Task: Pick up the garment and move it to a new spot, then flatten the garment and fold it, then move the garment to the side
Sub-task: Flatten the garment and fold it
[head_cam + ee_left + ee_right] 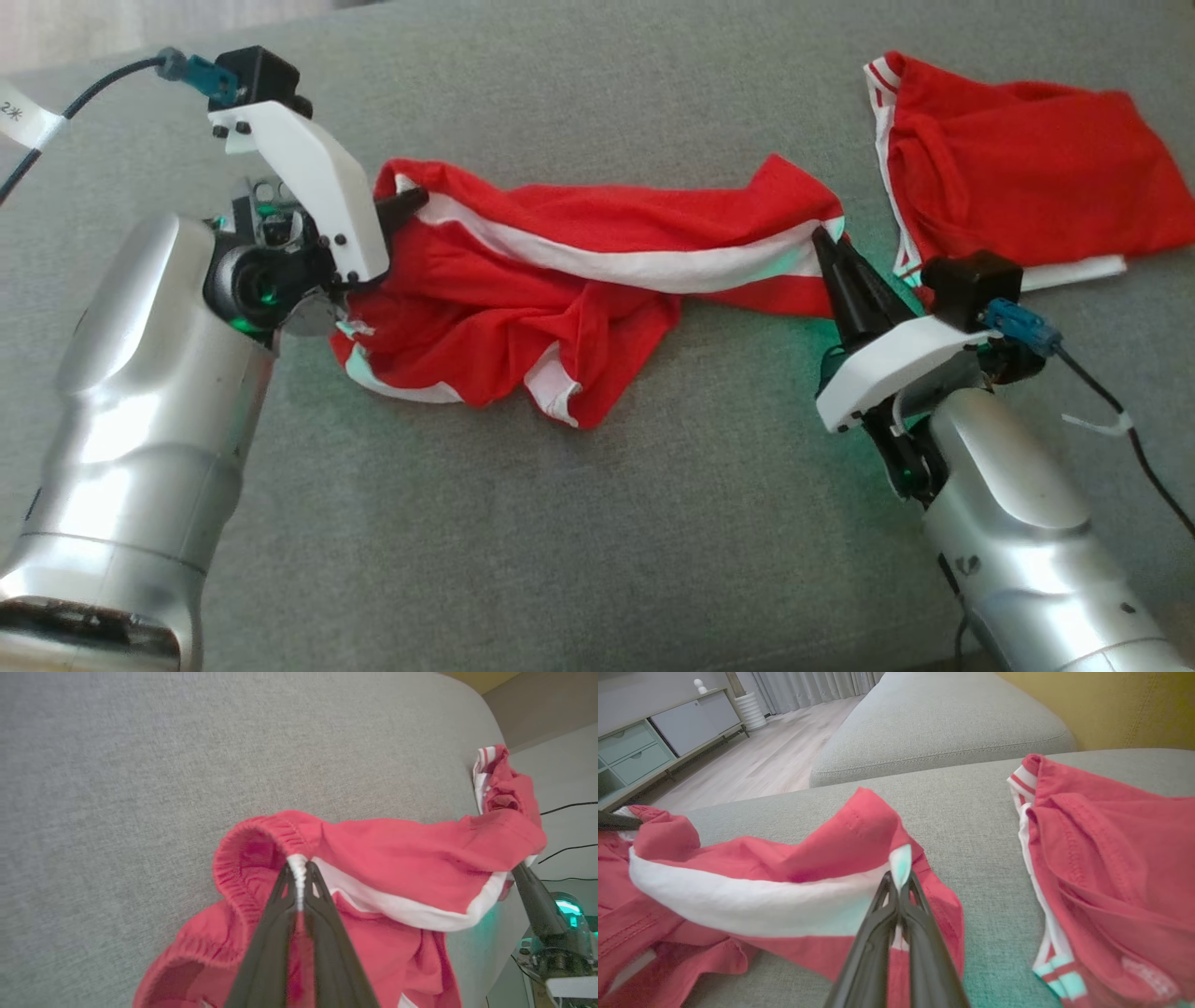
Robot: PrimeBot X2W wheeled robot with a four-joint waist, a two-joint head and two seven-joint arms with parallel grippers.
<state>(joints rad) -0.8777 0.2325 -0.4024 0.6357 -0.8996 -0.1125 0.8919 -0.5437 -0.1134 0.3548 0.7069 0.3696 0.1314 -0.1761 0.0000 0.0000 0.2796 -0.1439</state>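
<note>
pick-up stage: left gripper point(411, 201) and right gripper point(825, 243) jaws each pinch one end of the crumpled red shorts point(560, 280) on the sofa cushion point(653, 523); relocating, flattening, folding remain.

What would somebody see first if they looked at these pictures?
A bright red garment with a white stripe, stretched across the middle of the grey cushion. The left claw pinches its left end and the right claw pinches its right end. A second red garment lies at the far right.
</note>
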